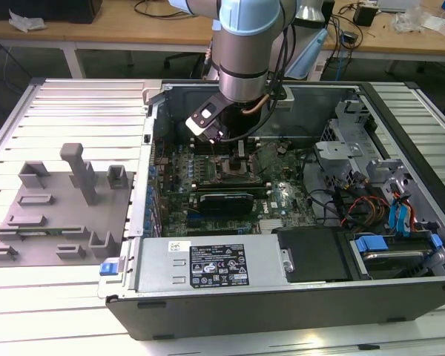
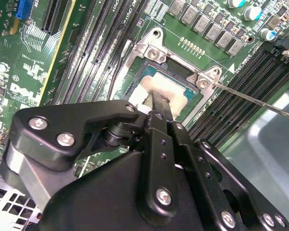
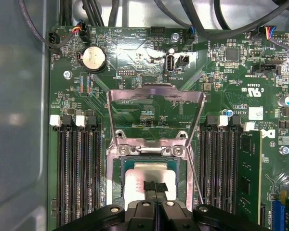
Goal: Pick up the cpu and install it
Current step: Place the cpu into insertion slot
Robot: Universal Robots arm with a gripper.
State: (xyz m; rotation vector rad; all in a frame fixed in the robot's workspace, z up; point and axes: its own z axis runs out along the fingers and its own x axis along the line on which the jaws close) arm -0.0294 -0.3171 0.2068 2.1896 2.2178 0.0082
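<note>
The open computer case lies on a ribbed metal desk. Just beside the case, at the exterior view's left, stands a grey fixture plate with blocks. Inside the case are a green motherboard, a silver power supply and blue drive caddies.

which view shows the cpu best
First wrist view: the cpu is seen straight on, the hand covering one edge. Second wrist view: slanted, half behind the hand. Exterior view: the arm blocks it.

Cpu in socket, beneath claw
</note>
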